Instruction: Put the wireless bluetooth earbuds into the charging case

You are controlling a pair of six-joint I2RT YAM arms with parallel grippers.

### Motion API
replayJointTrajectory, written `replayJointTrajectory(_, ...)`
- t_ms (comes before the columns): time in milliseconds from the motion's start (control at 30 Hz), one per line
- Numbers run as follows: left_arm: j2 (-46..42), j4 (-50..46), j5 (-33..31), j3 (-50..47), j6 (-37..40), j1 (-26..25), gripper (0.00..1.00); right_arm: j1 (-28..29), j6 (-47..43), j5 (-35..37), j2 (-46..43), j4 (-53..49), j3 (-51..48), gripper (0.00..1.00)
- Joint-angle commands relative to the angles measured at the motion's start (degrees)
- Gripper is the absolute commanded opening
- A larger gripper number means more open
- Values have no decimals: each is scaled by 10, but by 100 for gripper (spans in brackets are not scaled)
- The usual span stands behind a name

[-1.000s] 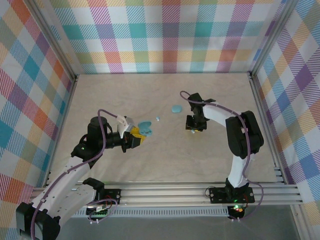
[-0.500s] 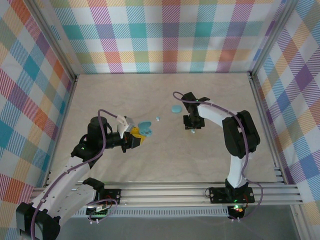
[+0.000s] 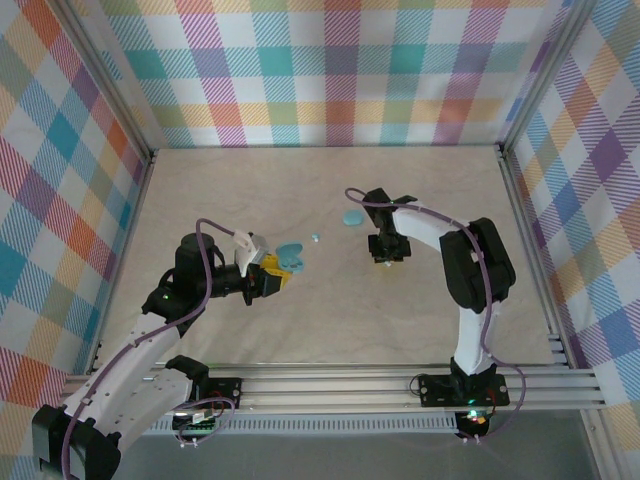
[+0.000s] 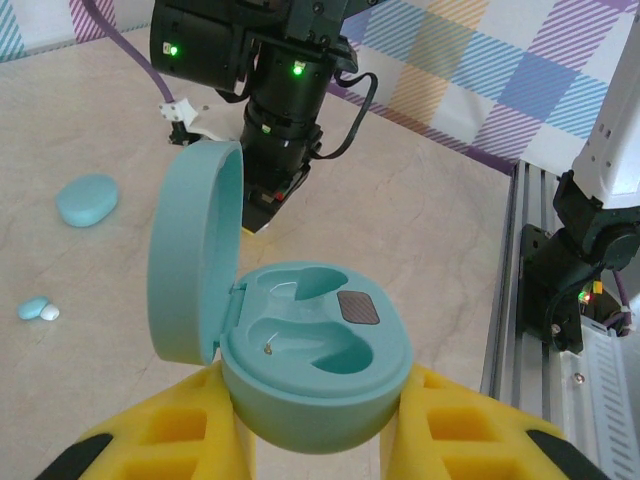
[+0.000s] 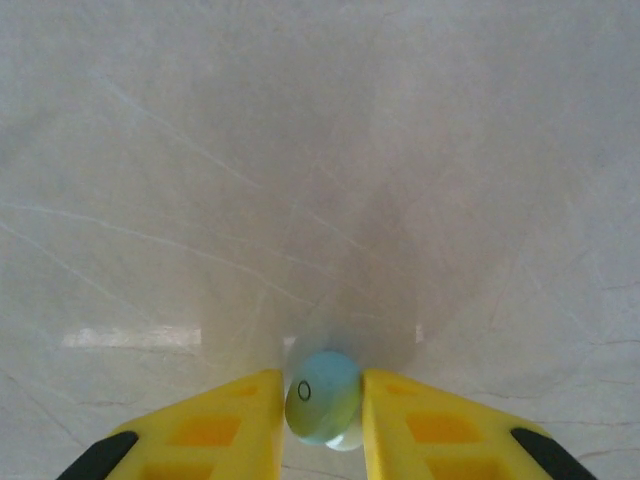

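Pale marble-patterned tabletop (image 3: 300,320) sits under bright light, pastel plaid walls (image 3: 330,70) close it in on three sides, and aluminium rails (image 3: 340,385) run along the near edge.

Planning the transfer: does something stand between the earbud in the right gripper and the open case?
Nothing visible does. Bare table lies between the right gripper, with the earbud, and the charging case held by the left gripper; lid open, wells empty.
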Motion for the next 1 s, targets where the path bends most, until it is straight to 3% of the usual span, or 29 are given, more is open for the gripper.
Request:
replayJointTrajectory(0,-8,-7,11,22,12,7,16,5,-8,1,13,-14,18,27)
replayJointTrajectory(233,-9,-10,12,22,14,7,16,7,-12,-1,6,-18,21,21)
replayJointTrajectory(533,-2,9,12,21,7,6,16,6,-7,-66,-77,-13,11,13)
replayJointTrajectory(967,21,21,21,35,3,7,16,29,-6,-342,-269,96,-51,8)
